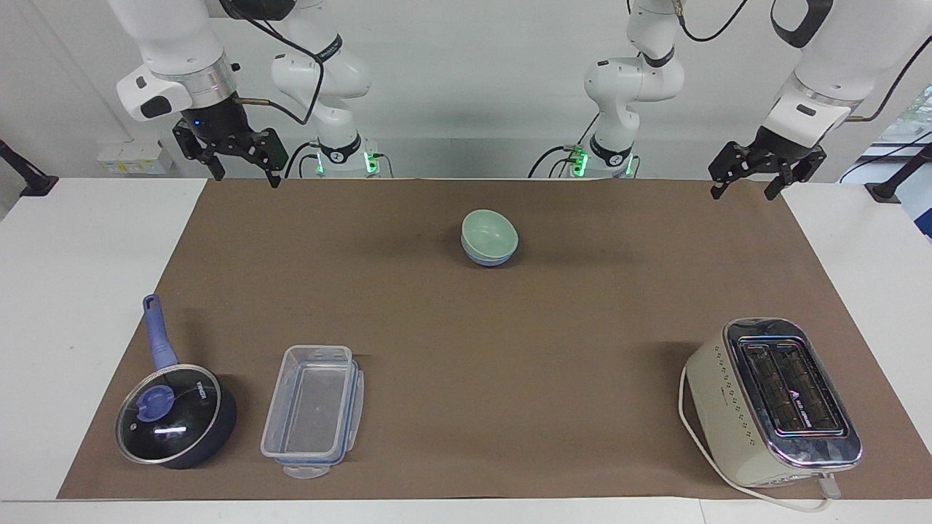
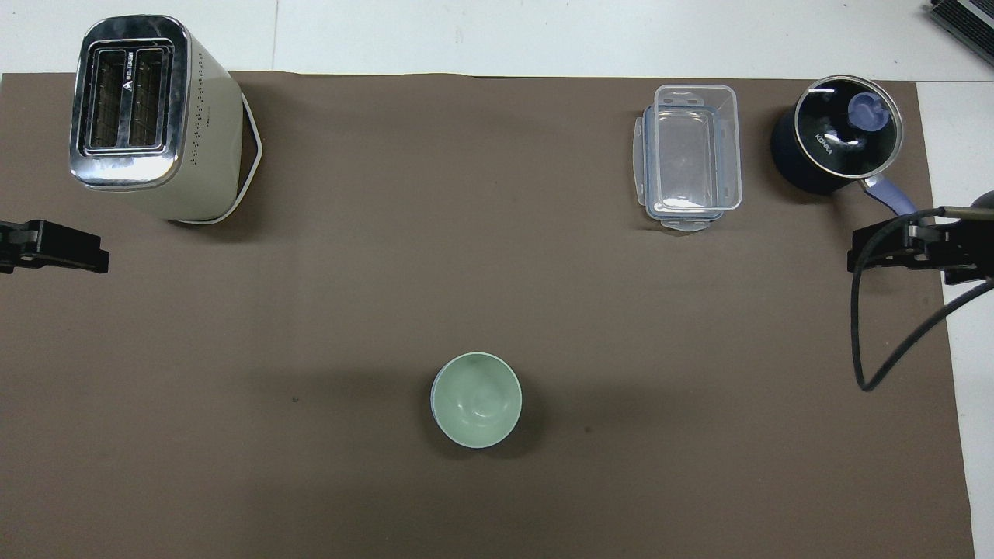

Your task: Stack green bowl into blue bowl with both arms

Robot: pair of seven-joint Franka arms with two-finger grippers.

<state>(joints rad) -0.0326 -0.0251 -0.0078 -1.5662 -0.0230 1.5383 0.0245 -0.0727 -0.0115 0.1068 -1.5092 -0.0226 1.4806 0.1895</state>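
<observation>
Brown mat [image 1: 466,364], mid-table: green bowl [image 1: 490,233] nested in the blue bowl [image 1: 484,257]. Right gripper [image 1: 242,175] hangs over its corner, fingers spread wide, empty. Left gripper [image 1: 750,191] over the other corner, likewise wide and empty.

A green bowl [image 2: 476,399] sits on a brown mat [image 2: 349,310], well apart from both claws. The left gripper [image 2: 54,247] shows just beside a toaster [image 2: 147,116]. The right gripper [image 2: 916,244] shows near a saucepan [image 2: 837,144] and clear container [image 2: 689,155].
</observation>
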